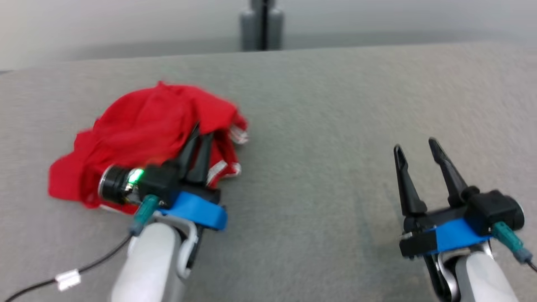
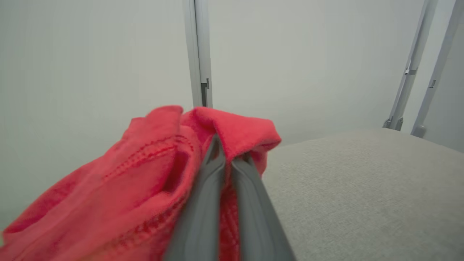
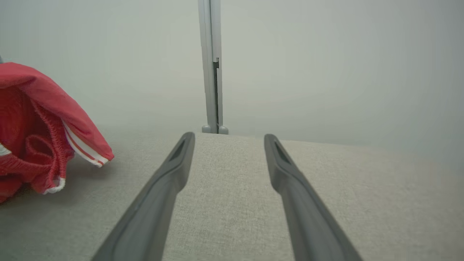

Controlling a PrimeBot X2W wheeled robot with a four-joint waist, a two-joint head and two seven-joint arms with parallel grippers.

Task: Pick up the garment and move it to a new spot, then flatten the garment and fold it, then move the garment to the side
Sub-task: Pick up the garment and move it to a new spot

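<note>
Around: grey cloth-topped desk (image 1: 335, 126). A grey upright post (image 1: 261, 25) stands behind its far edge, centre. Two slanted grey poles (image 2: 417, 72) stand past the desk, at the right of the left wrist view. A black cable (image 1: 100, 260) with a white tag (image 1: 67, 280) trails from the left forearm at lower left.

Garment (image 1: 138, 134): red with white-striped trim, a crumpled heap on the left part of the desk. Its bulk rests on the surface. Head view is motion-blurred there.

Left arm: pale forearm comes up from the bottom left, with the wrist over the heap's near right side. The fingers point away and slightly right, into the cloth.

Right arm: forearm comes up from the lower right, fingers pointing away, well above the desk and well apart from the garment.

Left pincer (image 1: 202, 131): clenched on the garment. In the wrist view the fingers are nearly together, with a red fold pinched between them and draped over the tips.

Right pincer (image 1: 415, 145): released, jaws spread wide, gripping nothing, only desk surface visible between the fingers.
</note>
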